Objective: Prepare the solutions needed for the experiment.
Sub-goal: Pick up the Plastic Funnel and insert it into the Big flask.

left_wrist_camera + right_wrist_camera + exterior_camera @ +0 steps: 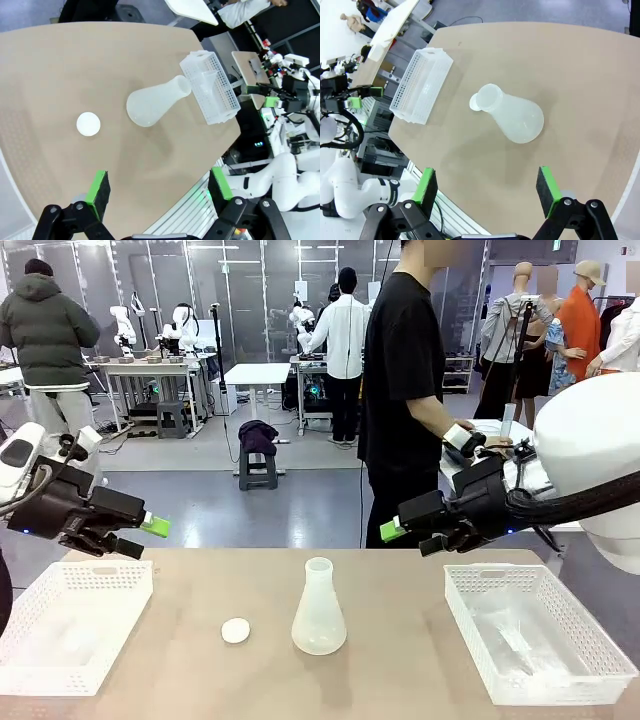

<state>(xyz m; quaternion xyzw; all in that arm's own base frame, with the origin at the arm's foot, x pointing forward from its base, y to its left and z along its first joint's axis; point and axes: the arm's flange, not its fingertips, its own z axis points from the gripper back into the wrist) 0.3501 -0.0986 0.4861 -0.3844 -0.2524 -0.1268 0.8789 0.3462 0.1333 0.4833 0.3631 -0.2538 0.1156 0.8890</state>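
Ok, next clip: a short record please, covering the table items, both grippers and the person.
flask: upright between the baskets, mouth open; liquid too faint to tell
cap: white disc left of the flask, apart
baskets: white left basket and right basket, flanking the flask
left gripper: fingers open, raised, holding nothing
right gripper: fingers open, raised, holding nothing
person: standing at far side, turned sideways

Left claw [143, 538] and right claw [410, 538] are black, green-padded, on white arms [600, 440].
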